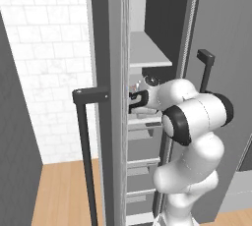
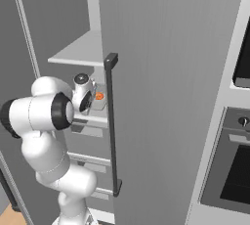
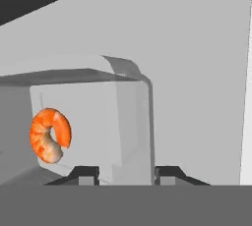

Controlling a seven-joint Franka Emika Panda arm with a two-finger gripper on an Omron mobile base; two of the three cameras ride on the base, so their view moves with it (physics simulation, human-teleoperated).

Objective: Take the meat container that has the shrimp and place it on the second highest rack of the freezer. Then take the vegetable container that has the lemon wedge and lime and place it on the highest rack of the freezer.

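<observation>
The freezer [image 1: 147,53] stands open with my arm reaching inside. The meat container [image 3: 108,122], a shallow grey tray, rests on the shelf [image 2: 93,119] just below the top shelf [image 2: 80,48]. The orange shrimp [image 3: 49,135] lies curled in the tray and also shows as the shrimp [image 2: 99,96] beside my hand. My gripper [image 3: 126,173] is at the tray's near corner. Its fingertips [image 3: 167,173] stand apart on either side of the tray wall, with a gap showing. The gripper [image 1: 137,101] is level with that shelf. The vegetable container, lemon wedge and lime are out of view.
The open freezer door with its dark bar handle [image 1: 86,136] stands close on the left. Another grey door with a long handle [image 2: 112,121] is on the right, and a black oven [image 2: 234,165] lies beyond it. Grey drawers [image 1: 142,156] fill the freezer's lower part.
</observation>
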